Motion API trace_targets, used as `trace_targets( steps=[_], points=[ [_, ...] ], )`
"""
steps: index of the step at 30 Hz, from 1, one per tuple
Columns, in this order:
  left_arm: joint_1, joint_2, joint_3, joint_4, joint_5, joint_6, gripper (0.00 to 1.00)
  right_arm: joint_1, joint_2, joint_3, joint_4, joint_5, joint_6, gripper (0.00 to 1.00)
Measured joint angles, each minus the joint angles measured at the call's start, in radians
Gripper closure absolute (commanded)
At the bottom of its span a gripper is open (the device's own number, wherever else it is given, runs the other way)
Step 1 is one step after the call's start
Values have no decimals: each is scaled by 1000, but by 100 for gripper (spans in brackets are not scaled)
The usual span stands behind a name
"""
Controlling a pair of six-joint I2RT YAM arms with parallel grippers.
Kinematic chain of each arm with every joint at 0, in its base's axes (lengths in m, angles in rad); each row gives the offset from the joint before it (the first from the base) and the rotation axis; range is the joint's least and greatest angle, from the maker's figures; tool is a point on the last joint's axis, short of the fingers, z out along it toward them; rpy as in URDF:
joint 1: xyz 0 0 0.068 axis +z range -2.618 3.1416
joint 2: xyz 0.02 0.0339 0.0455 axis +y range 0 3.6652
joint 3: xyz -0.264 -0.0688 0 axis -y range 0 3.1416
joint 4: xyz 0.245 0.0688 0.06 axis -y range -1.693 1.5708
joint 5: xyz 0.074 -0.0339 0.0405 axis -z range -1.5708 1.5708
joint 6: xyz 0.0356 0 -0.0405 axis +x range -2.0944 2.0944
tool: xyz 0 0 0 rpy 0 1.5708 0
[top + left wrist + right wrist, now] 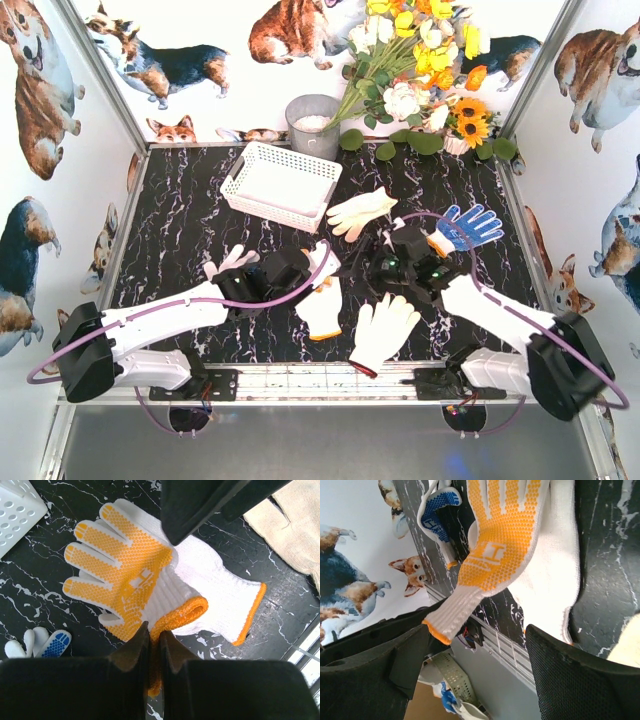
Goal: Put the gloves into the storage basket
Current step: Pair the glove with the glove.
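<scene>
**Left hand** (154, 635): fingers pressed almost together, pinching an orange fold at the wrist end of the orange-palmed glove (125, 565).

**Orange-palmed glove:** mid-worktop, dotted side up. Its long axis runs away from the left hand, with the fingertips pointing toward a corner of the storage basket (15, 510). It overlaps a white glove with orange cuff (225, 595), whose cuff faces the near edge.

**Right hand** (479, 630): fingers spread wide and gripping nothing, with the orange-palmed glove's cuff just ahead of them.

**Blue-dotted glove** (465, 228): far right, fingertips pointing right.

**White glove with red cuff** (383, 330): near centre, cuff toward the near edge, fingers toward the far side.

**Storage basket:** far side, left of centre, on the worktop (180, 220).
</scene>
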Motion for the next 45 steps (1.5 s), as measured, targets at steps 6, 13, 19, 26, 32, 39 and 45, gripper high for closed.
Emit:
trace_targets(
  steps=[6, 13, 19, 26, 32, 39, 45],
  points=[
    [-14, 0, 0, 0, -7, -5, 100, 24, 112, 0, 131, -29, 67, 20],
    [-50, 2, 0, -1, -61, -5, 100, 49, 175, 5, 167, -5, 154, 21],
    [-52, 37, 0, -2, -65, -9, 100, 53, 176, -19, 222, 63, 267, 21],
    [-53, 39, 0, 1, -78, -17, 100, 90, 195, -18, 241, 89, 334, 23],
    [-55, 38, 0, 1, -99, -26, 100, 112, 193, -30, 240, 141, 402, 24],
    [-55, 35, 0, 6, -104, -34, 100, 158, 192, -37, 212, 198, 475, 28],
    [-56, 18, 0, 19, -78, -34, 100, 169, 208, -37, 237, 207, 516, 61]
  ],
)
